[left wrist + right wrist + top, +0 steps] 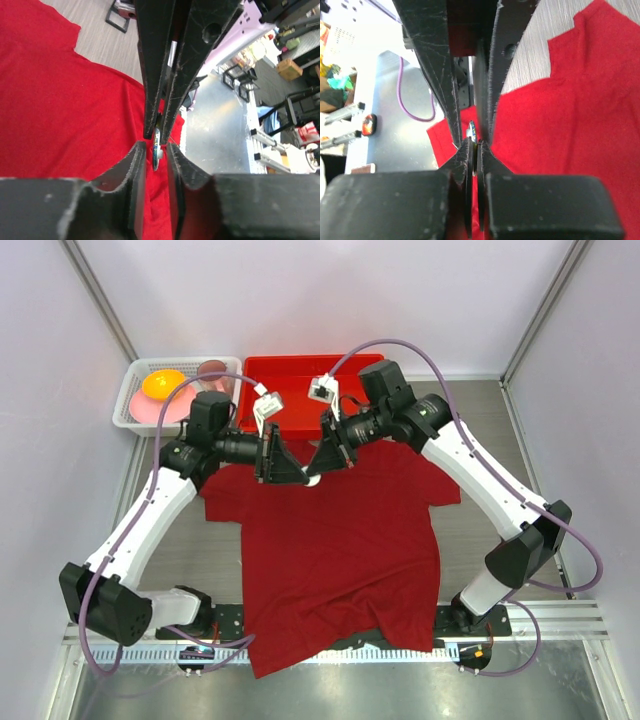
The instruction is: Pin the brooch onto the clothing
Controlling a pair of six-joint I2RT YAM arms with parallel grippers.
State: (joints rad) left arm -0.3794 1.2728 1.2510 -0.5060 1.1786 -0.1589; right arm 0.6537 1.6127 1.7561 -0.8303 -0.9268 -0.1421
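Step, our read: the brooch is up in the air at a two-arm handover or regrip, not yet on cloth. The left gripper and right gripper meet tip to tip above the upper chest of the clothing, just below the collar.

Jaws: the right ones are clamped flat on the brooch. In the left wrist view the left ones stand slightly parted, one either side of the disc's edge with a sliver of gap, so we don't call that a grip.

Pin and clasp are hidden, so we cannot tell whether the pin is open.

Next move probably needs:
- right arm keeping the disc up in the air and handing it back to the left gripper
- left arm closing on the disc again to take it from the right
- small, slow motion, since the tips are crowded

Materials and shapes:
- brooch: thin rigid disc, seen edge-on, pale shiny rim
- clothing: dark red soft matte knit, spread flat on the tabletop, hem rumpled at the near edge, likely to bunch under a push
- jaws: long tapered black plastic, scuffed, serrated inner edges
- tabletop: grey wood-grain, smooth
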